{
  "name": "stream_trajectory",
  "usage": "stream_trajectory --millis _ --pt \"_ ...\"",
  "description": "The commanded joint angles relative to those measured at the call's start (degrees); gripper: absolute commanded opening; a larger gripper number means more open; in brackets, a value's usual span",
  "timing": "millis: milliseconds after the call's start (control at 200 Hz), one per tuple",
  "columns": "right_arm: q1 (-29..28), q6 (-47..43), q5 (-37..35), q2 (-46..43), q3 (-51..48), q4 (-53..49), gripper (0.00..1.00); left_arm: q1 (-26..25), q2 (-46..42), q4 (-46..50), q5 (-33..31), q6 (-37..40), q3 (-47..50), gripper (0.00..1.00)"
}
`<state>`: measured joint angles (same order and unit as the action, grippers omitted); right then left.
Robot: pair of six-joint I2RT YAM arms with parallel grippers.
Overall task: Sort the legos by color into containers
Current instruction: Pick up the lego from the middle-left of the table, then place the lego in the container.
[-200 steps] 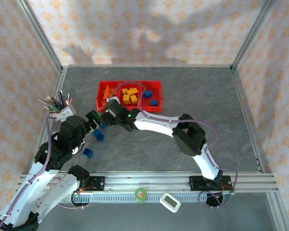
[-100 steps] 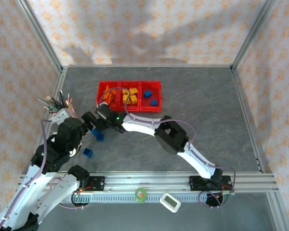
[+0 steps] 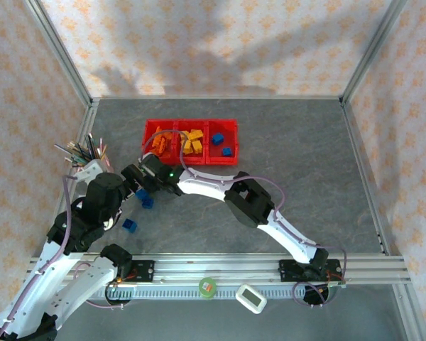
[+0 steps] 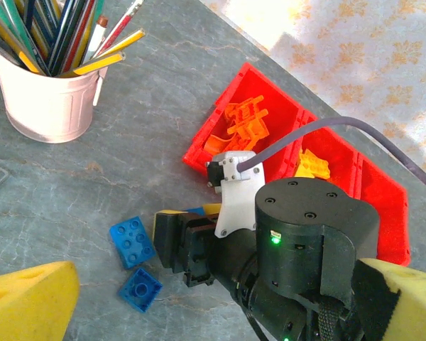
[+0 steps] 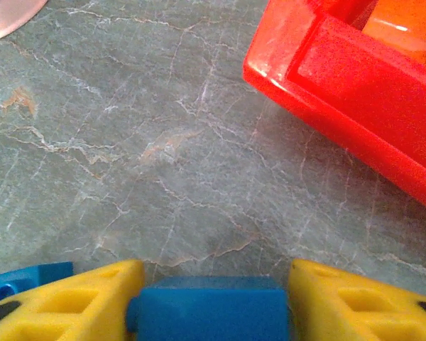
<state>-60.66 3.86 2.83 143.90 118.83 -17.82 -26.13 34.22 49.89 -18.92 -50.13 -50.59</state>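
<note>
White arm links, black joints, purple cables, yellow fingers

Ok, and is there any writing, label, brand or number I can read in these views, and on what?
None can be read.
White device on the near rail: its face is too small to read.
Green disc beside it: the patch on top is too small to read.
Pencils in the pink cup: any print is blurred.
Red tray: no label visible.
</note>
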Motion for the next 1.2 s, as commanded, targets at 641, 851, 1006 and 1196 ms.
stream_trajectory --millis 641,851,1006,1196 --pt "8.43 10.54 -2.39 -35.62 -35.09 7.27 0.33 0.25 3.92 -11.91 9.13 3.95 2.06 1.0" --pt "17.25 13.52 -5.14 -42.54 -40.97 7.18 0.33 0.22 8.38 -20.71 14.43 5.29 3.99 1.0" --pt "22.85 12.49 -8.32 -40.35 -39.34 6.02 0.34 0.2 12.25 -25.33 16.23 6.0 4.75 1.0" --pt "25.16 9.28 -9.83 -33.58 -33.64 6.31 0.34 0.21 15.03 -26.79 16.22 6.4 4.75 1.0"
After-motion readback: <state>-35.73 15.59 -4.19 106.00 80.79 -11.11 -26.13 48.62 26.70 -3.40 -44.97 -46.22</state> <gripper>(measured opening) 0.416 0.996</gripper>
